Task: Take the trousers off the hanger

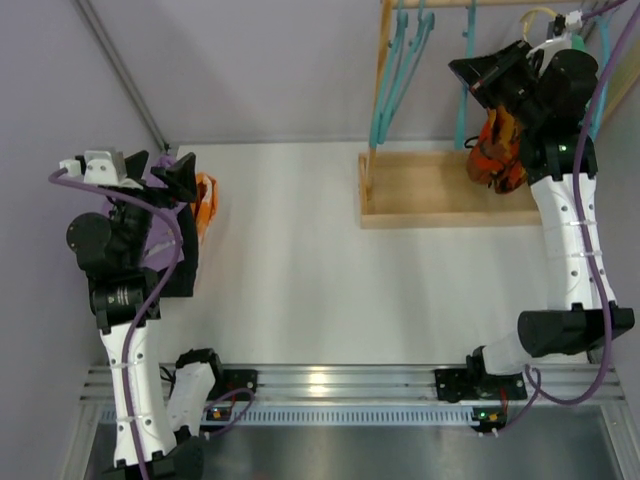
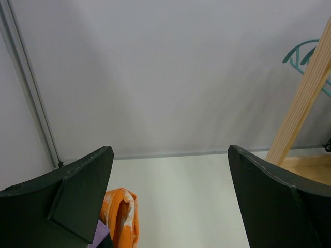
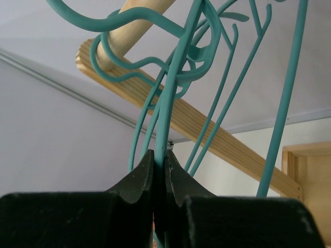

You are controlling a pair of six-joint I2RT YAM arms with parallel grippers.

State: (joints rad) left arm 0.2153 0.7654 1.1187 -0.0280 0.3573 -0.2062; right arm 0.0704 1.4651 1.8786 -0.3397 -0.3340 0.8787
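Starting big: plain white tabletop, filling most of the overhead view. On its far right, a light wooden clothes rack with a flat tray base and a round wooden rail up top, carrying several teal plastic hangers.

Up at that rack, the right arm's black two-finger gripper, raised high with fingers pressed together on the thin wire of one teal hanger just under the rail.

Right behind that arm, over the tray base, the orange-red-brown patterned trousers. Seems to hang from one of the hangers, but mostly hidden by the arm, so hard to say exactly how.

Over on the far left of the table, a small pile: plain purple trousers lying under the left arm, plus a strip of orange cloth with pale marks poking out just beside the purple on its right.

Above that pile, the left arm's black gripper, fingers spread wide apart, nothing between them, pointing toward the back wall.
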